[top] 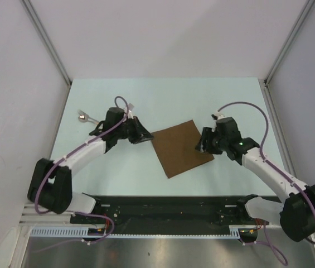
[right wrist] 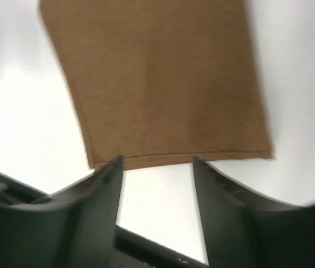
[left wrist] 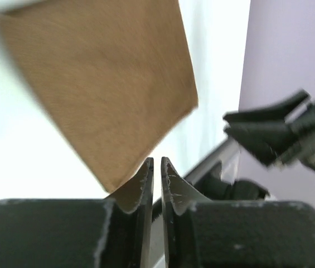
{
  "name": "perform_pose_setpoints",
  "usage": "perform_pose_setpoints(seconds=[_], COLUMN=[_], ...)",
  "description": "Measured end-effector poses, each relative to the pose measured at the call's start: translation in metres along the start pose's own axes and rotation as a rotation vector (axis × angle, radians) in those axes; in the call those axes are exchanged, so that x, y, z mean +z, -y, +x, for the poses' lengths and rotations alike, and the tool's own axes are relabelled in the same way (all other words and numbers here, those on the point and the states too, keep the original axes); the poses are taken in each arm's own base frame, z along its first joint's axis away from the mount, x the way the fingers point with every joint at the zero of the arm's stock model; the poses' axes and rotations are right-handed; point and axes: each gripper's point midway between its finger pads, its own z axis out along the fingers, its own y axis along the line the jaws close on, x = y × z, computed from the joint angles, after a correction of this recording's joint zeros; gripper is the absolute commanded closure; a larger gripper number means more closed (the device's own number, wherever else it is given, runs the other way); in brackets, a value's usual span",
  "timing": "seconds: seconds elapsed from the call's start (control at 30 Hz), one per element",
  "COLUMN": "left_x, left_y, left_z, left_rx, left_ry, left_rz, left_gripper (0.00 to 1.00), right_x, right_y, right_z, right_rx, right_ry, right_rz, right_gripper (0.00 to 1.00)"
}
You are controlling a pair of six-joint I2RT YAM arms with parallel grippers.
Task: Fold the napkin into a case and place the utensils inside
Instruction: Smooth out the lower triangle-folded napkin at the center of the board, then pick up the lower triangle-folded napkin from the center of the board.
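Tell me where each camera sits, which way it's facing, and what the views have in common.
Top external: fixed above and behind the arms, looking down on the table; both arms show, left hand and right hand flanking the napkin.
Left wrist: on the left arm, looking along its nearly closed fingers at a napkin corner, with the right hand beyond.
Right wrist: on the right arm, looking past its spread fingers at the napkin's near edge.
All three share the napkin.
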Motion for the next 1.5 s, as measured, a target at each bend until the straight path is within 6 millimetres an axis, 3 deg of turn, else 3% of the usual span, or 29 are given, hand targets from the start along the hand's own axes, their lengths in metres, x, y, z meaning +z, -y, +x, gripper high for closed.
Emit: perform_pose_setpoints(seconds=[0.1, 0.3, 0.43, 0.53, 0.7, 0.87, 0.93, 1.0, 1.03, 1.13, 1.23, 1.37, 1.5], left_x=[-0.03, -0.081, -0.104, -0.109, -0.102, -0.091, -0.089, -0.087, -0.086, -0.082, -0.076, -0.061, -0.033], left_y=[-0.007, -0.004, -0.011, -0.021, -0.037, -0.047, -0.048, -0.048, -0.048, -0.052, -0.059, -0.066, -0.073], left_z=[-0.016, -0.036, -0.048, -0.052, -0.044, -0.036, -0.036, -0.036, -0.037, -0.037, -0.036, -0.034, -0.023], left_rx=[0.0, 0.029, 0.039, 0.035, 0.012, -0.012, -0.013, -0.012, -0.013, -0.019, -0.029, -0.046, -0.077], left_ry=[0.132, 0.338, 0.421, 0.433, 0.386, 0.332, 0.325, 0.321, 0.32, 0.312, 0.299, 0.248, 0.148], left_rz=[-0.046, -0.09, -0.125, -0.153, -0.175, -0.183, -0.179, -0.174, -0.174, -0.181, -0.191, -0.179, -0.154], left_gripper=[0.75, 0.68, 0.67, 0.67, 0.67, 0.68, 0.68, 0.68, 0.68, 0.66, 0.53, 0.33, 0.31], right_x=[0.011, 0.072, 0.115, 0.14, 0.159, 0.161, 0.162, 0.163, 0.164, 0.164, 0.165, 0.165, 0.159], right_y=[-0.041, -0.112, -0.143, -0.157, -0.15, -0.146, -0.143, -0.139, -0.137, -0.133, -0.133, -0.132, -0.127], right_z=[-0.002, 0.016, 0.031, 0.043, 0.068, 0.067, 0.066, 0.065, 0.064, 0.061, 0.059, 0.057, 0.052], right_rx=[-0.102, -0.273, -0.369, -0.426, -0.493, -0.512, -0.521, -0.537, -0.54, -0.552, -0.557, -0.548, -0.465], right_ry=[-0.026, -0.146, -0.206, -0.233, -0.296, -0.285, -0.277, -0.269, -0.265, -0.259, -0.253, -0.257, -0.285], right_rz=[-0.031, -0.037, -0.034, -0.029, 0.017, 0.046, 0.064, 0.088, 0.1, 0.125, 0.133, 0.111, -0.002], right_gripper=[0.27, 0.29, 0.34, 0.37, 0.43, 0.53, 0.65, 0.7, 0.79, 0.9, 1.0, 1.0, 1.0])
